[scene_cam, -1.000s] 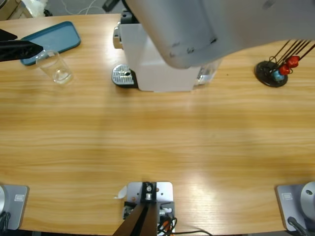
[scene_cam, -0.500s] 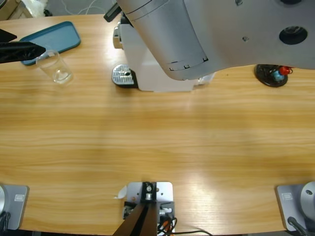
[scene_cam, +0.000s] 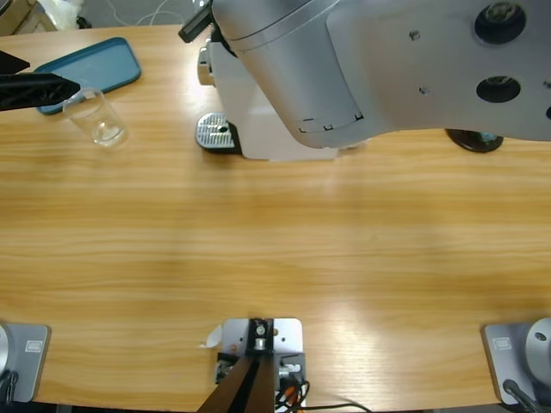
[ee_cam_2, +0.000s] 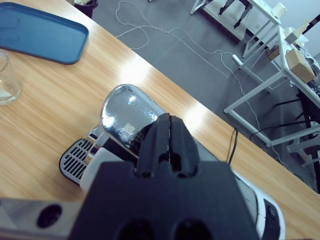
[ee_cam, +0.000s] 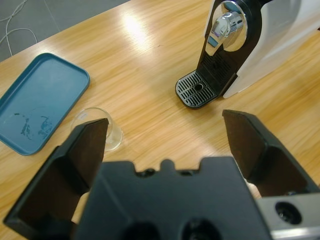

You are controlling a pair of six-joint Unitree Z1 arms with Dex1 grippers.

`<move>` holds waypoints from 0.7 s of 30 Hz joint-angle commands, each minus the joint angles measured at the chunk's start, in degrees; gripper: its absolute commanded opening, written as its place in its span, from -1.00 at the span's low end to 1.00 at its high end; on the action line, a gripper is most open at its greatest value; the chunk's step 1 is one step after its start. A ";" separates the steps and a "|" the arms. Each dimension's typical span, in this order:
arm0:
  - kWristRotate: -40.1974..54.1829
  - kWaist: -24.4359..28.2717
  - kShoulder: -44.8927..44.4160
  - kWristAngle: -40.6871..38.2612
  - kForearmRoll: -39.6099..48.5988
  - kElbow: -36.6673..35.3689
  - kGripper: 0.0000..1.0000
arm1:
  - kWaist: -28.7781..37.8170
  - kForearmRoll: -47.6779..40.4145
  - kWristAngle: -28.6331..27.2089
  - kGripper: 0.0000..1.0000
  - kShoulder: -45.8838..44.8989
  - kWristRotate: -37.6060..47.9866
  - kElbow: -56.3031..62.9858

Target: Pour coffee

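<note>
Although the task is to pour coffee, no amber liquid can be made out anywhere. The likely vessel, a small clear tumbler (scene_cam: pixel 99 120), looks empty or nearly so. It stands upright on the long wooden table (scene_cam: pixel 275 249), mouth up and long axis vertical, just beside the near corner of a teal rectangular plastic tray (scene_cam: pixel 95 69).

The left gripper (ee_cam: pixel 165 120) is by far the nearer. It comes in from the table's left edge with its black jaws spread wide and nothing between them. In the left wrist view the tumbler sits just past the tip of one jaw, off to that side, not in the gap. In my judgement a grasp needs the gripper to shift sideways toward the cup first. In the high view one jaw tip lies at the cup's rim; whether it touches I cannot tell.

Further out, the white coffee machine (scene_cam: pixel 258 129) faces the cup's end of the table. Its chrome spout (ee_cam: pixel 225 27) points straight down over the round black drip grille (scene_cam: pixel 215 133), which is bare. The tumbler stands well apart from that grille, along the table's length.

The right gripper (ee_cam_2: pixel 169 125), jaws pressed together on nothing, hovers over the machine's chrome head. Its big silver arm (scene_cam: pixel 379 69) hides much of the machine from above.
</note>
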 commanded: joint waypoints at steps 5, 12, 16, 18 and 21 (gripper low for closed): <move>0.06 0.26 1.26 -0.86 1.63 2.11 0.99 | -0.17 -1.61 3.17 -1.00 8.38 2.25 7.65; 0.06 0.26 1.52 -0.86 1.89 2.11 0.99 | -0.17 -3.79 4.28 -1.00 9.21 3.56 9.55; 0.15 0.18 1.43 -0.86 2.21 2.04 0.99 | -0.17 -4.93 4.73 -1.00 9.60 4.80 11.13; 0.15 0.18 1.49 -0.86 2.33 2.02 0.99 | -0.18 -5.06 4.84 -1.00 9.74 5.14 11.50; 0.15 0.02 1.61 -0.86 2.33 2.02 0.99 | -0.62 -5.78 4.77 -1.00 9.58 5.16 12.08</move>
